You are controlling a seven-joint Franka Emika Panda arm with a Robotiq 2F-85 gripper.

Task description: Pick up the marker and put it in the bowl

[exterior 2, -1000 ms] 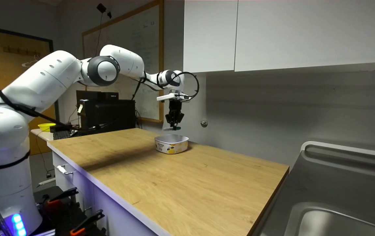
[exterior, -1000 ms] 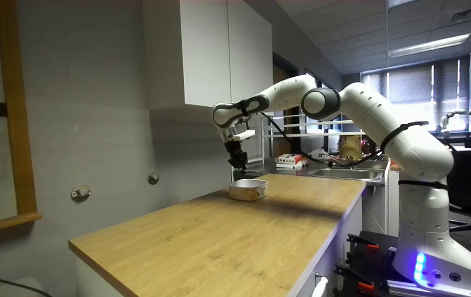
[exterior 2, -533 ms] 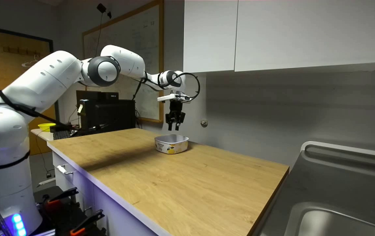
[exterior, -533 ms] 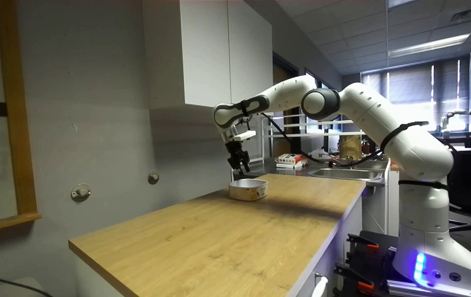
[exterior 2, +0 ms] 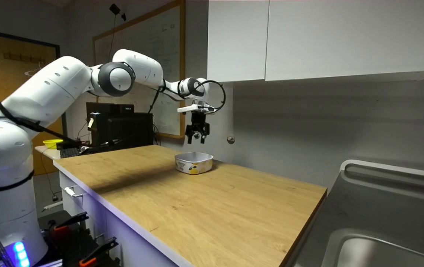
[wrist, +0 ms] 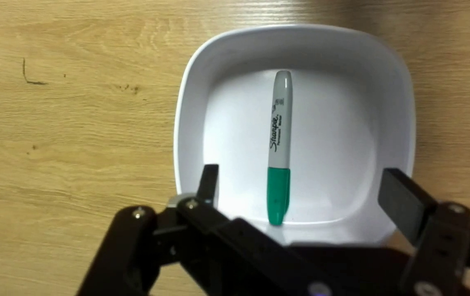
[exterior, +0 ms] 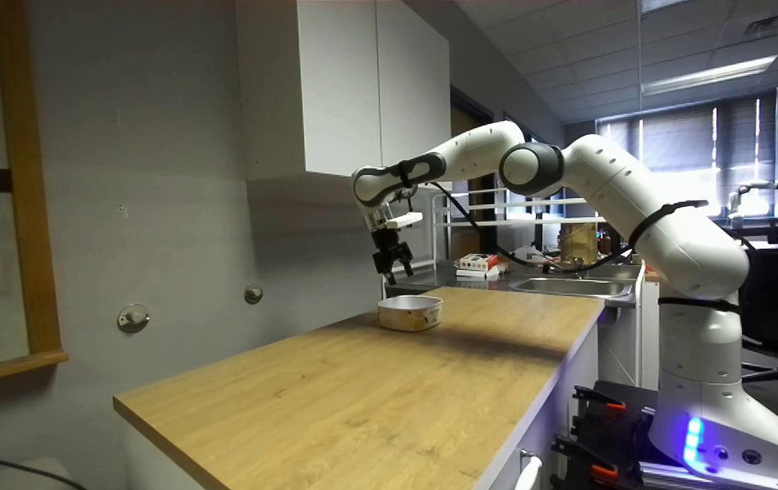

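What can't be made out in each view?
Marker: hidden by the wall of the bowl in both exterior views.
Part of the bowl's rim: behind the gripper, wrist view.
Whiteboard writing: too small in an exterior view.
Sink: cut off by the bottom edge in an exterior view.

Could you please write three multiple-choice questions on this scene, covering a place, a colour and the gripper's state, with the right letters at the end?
1. Where does the marker lie?
A) Directly on the counter
B) Inside the bowl
C) In a sink

2. What colour is the marker's cap?
A) Green
B) Red
C) Yellow

3. How does the gripper stand?
A) Shut on the marker
B) Shut and empty
C) Open and empty

1: B, as the wrist view shows it lying within the bowl's walls.
2: A, since the cap shows plain green there.
3: C, since the fingers stand well apart in the wrist view, gripping nothing.
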